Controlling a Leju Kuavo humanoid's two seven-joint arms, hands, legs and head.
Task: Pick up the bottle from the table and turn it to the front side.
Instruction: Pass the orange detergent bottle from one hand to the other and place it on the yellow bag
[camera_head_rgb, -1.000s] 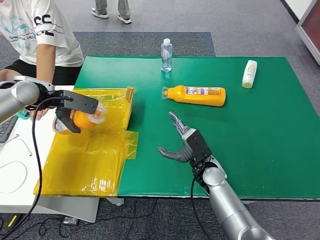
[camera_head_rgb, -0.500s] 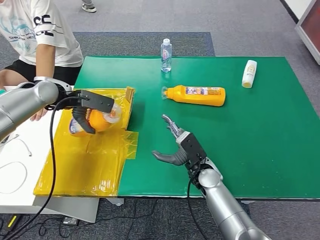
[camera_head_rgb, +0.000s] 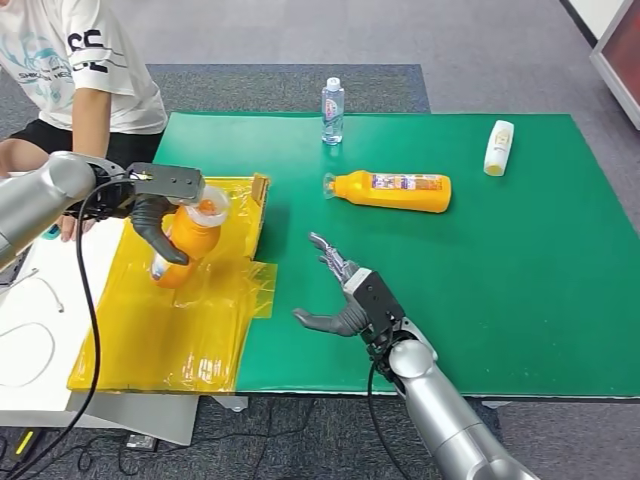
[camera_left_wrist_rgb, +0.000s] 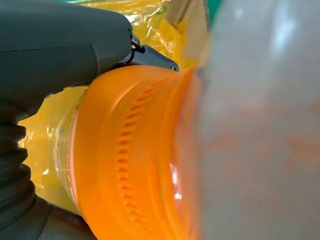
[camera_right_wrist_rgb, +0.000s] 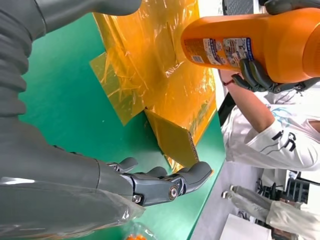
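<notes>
My left hand (camera_head_rgb: 162, 200) grips an orange bottle (camera_head_rgb: 189, 243) with a clear cap, lifted above the yellow plastic sheet (camera_head_rgb: 181, 310) and tilted cap-end up. The orange bottle (camera_left_wrist_rgb: 128, 155) sits right against the palm in the left wrist view. From the right wrist the orange bottle (camera_right_wrist_rgb: 249, 45) shows its label, with dark fingers (camera_right_wrist_rgb: 256, 75) wrapped around it. My right hand (camera_head_rgb: 347, 295) hovers open over the green mat (camera_head_rgb: 490, 290), fingers spread, holding nothing. A second orange bottle (camera_head_rgb: 392, 190) lies on its side further back on the mat.
A small clear water bottle (camera_head_rgb: 333, 110) stands at the mat's far edge. A white bottle (camera_head_rgb: 499, 147) lies at the back right. A person in a white T-shirt (camera_head_rgb: 83, 60) sits at the far left, arm near my left arm. Cables lie on the white table (camera_head_rgb: 23, 320).
My left hand has carried the orange bottle rightward and tipped it from roughly level to a moderate cap-up tilt. My right hand has drifted left and slightly nearer, still spread.
</notes>
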